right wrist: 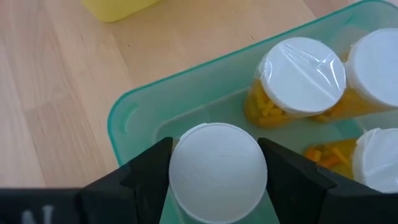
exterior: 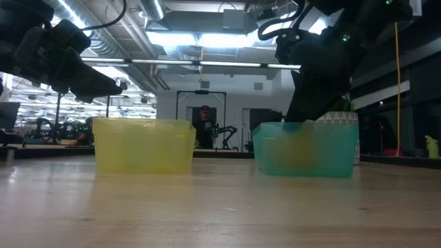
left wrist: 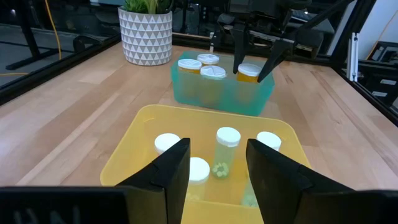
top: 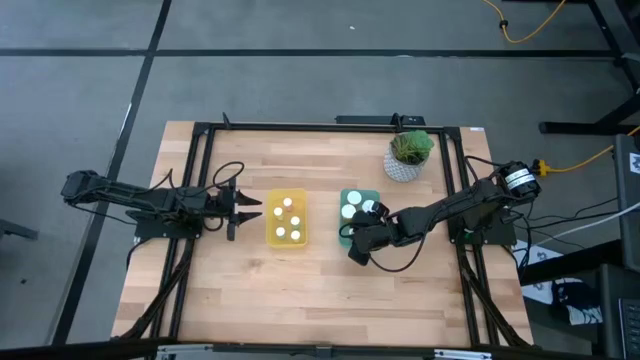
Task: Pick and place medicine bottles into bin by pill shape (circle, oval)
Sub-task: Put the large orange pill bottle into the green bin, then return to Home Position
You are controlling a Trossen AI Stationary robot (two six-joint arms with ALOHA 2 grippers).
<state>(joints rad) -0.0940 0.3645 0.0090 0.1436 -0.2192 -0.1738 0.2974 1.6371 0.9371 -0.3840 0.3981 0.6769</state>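
Note:
The green bin (top: 361, 216) holds three white-capped medicine bottles with orange contents (right wrist: 301, 81) toward its far end. My right gripper (right wrist: 217, 177) points down into the bin's near end, shut on another orange-bodied bottle (left wrist: 249, 72). The yellow bin (top: 286, 219) holds several small white-capped bottles (left wrist: 227, 149) standing on its floor. My left gripper (top: 245, 208) is open and empty, level, just left of the yellow bin and a little above it (exterior: 103, 86). My right gripper pinches the bottle between its two fingers (right wrist: 146, 177) at the white cap (right wrist: 217, 168) and just below it. The fingers come from above, pointing down. The bottle stands upright inside the green bin's near end; whether its bottom rests on the bin floor cannot be told.
A white patterned pot with a green plant (top: 408, 155) stands at the far right of the table, beyond the green bin. The two bins sit side by side at the table's middle; bare wood lies toward the near edge (top: 320, 300).

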